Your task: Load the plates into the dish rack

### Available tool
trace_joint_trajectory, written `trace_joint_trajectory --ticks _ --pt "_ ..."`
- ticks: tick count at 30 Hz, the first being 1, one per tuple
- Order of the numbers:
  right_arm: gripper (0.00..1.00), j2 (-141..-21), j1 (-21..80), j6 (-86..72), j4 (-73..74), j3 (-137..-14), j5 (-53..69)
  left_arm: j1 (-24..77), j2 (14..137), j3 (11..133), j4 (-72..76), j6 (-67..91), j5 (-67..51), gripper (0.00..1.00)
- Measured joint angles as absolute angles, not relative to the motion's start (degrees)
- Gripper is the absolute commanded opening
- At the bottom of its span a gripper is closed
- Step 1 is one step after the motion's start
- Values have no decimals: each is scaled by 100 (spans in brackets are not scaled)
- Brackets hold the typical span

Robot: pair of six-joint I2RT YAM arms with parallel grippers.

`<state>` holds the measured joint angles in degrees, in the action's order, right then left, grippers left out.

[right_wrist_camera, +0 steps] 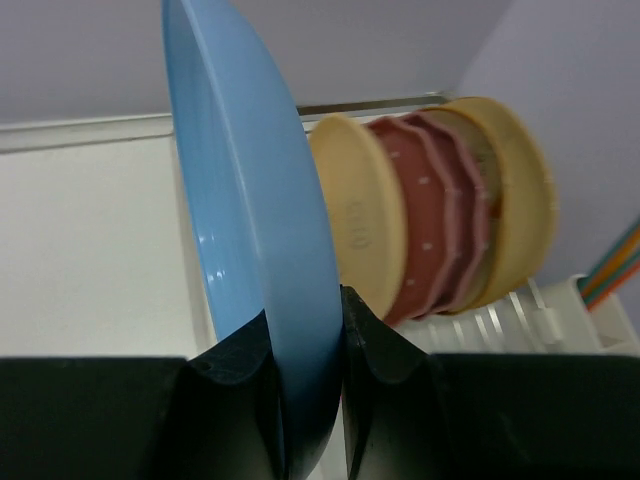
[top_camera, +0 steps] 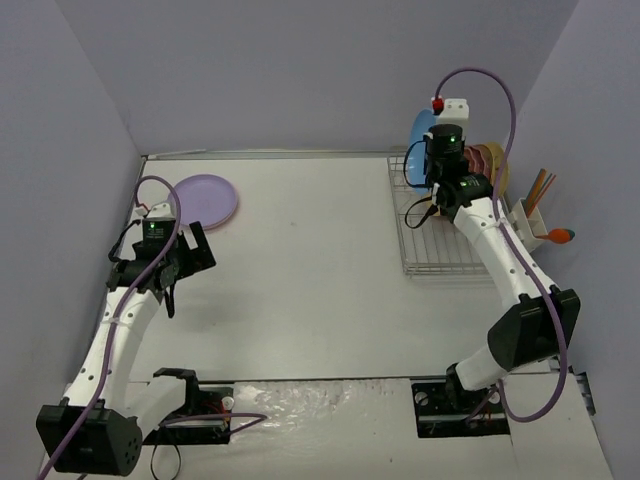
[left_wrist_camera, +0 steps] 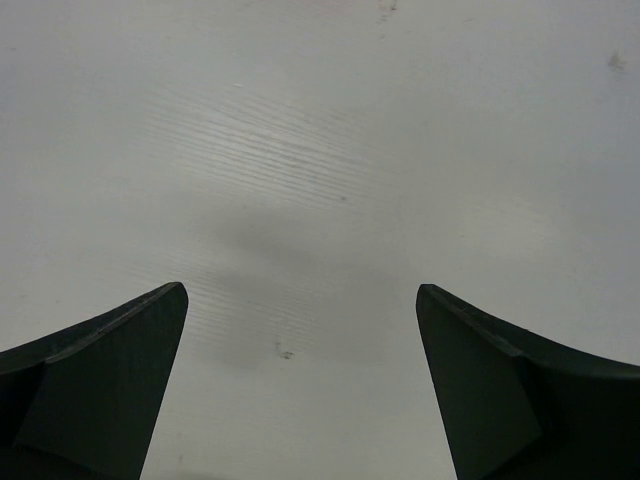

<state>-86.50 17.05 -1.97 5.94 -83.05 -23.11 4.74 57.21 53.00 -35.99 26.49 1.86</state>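
Observation:
My right gripper [right_wrist_camera: 305, 340] is shut on the rim of a blue plate [right_wrist_camera: 255, 220] and holds it on edge over the far left part of the silver wire dish rack [top_camera: 432, 245]; the plate shows in the top view [top_camera: 421, 138] too. Behind it in the rack stand a yellow-orange plate [right_wrist_camera: 360, 225], pink dotted plates [right_wrist_camera: 435, 225] and another yellow-orange plate [right_wrist_camera: 515, 200]. A lilac plate [top_camera: 202, 200] lies flat at the table's far left. My left gripper [top_camera: 185, 262] is open and empty just in front of the lilac plate, over bare table [left_wrist_camera: 300, 180].
A white utensil caddy [top_camera: 530, 228] with coloured utensils hangs on the rack's right side. Purple walls close in the table at the back and both sides. A clear plastic sheet [top_camera: 300, 398] lies by the arm bases.

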Motion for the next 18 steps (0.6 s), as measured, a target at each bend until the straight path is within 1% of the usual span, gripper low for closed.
trace_joint_trajectory --ticks 3,6,13,18 --pt "0 -8914 1279 182 531 -8578 -2763 331 5723 5262 -3711 2412 403 97" --pt "0 -9260 1081 475 473 -8768 -2993 316 5729 5261 -3716 2286 528 97" --pt "0 -10075 888 959 222 -9015 -3054 252 5844 5239 -3711 2177 615 97" --pt "0 -10437 852 1071 148 -9017 -3000 248 5850 5184 -3711 2157 639 97"
